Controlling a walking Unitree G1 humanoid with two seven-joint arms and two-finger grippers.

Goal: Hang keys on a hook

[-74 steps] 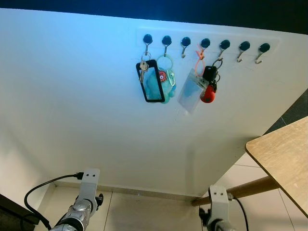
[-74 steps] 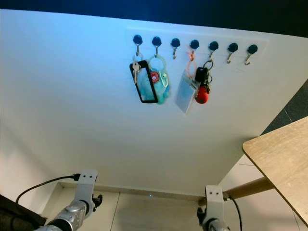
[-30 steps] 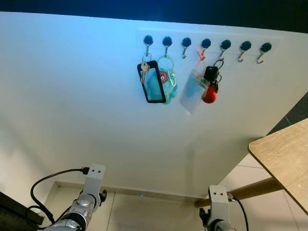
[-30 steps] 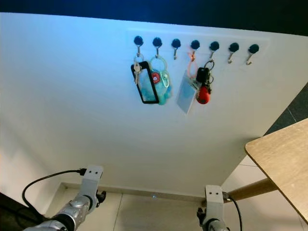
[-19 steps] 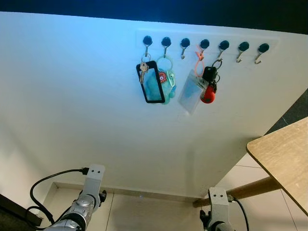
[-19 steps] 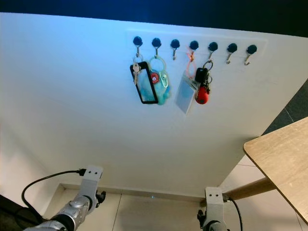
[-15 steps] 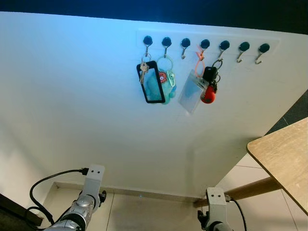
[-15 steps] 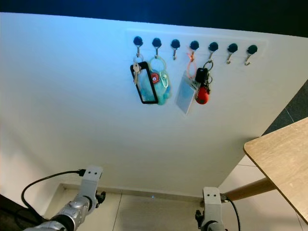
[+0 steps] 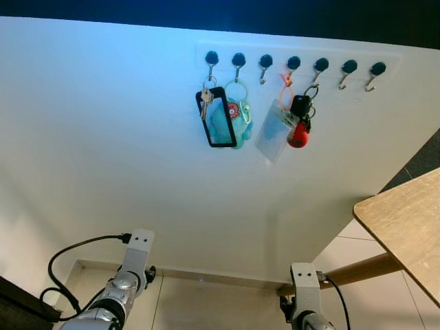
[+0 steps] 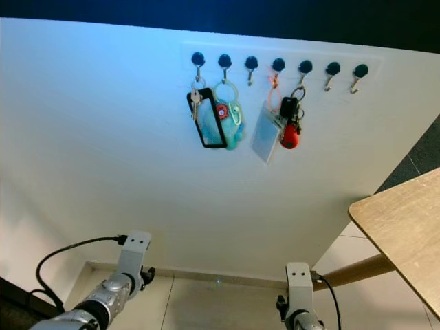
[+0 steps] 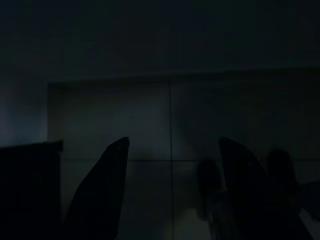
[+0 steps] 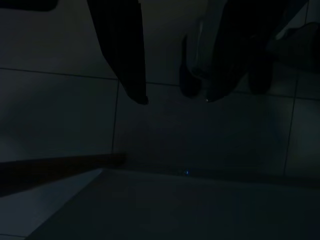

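Nearest to us, both arms hang low near the floor tiles. The left gripper (image 11: 170,190) shows in its dark wrist view with its 2 black fingers spread well apart and nothing between them. The right gripper (image 12: 175,75) points down at the tiled floor (image 12: 75,120), also spread wide; it holds nothing.

Further off, at the right, the corner of a wooden table (image 9: 402,220) juts in on a slanted leg.

Farthest and high above both arms, on the white wall (image 9: 103,137), runs a hook rail (image 9: 294,63) of 7 black-capped hooks. From its left end: hook 1 carries a key bunch with a black-framed tag (image 9: 216,117), hook 2 a teal plush keyring (image 9: 237,113), hook 3 is bare, hook 4 holds a card sleeve on an orange loop (image 9: 275,134), hook 5 a black fob with a red charm (image 9: 299,120), and hooks 6 and 7 (image 9: 375,72) are bare.

We judge that keys already hang, long axis vertical, on hook 1, above the jaws. Neither arm is clearly nearer, and any reach is upward.
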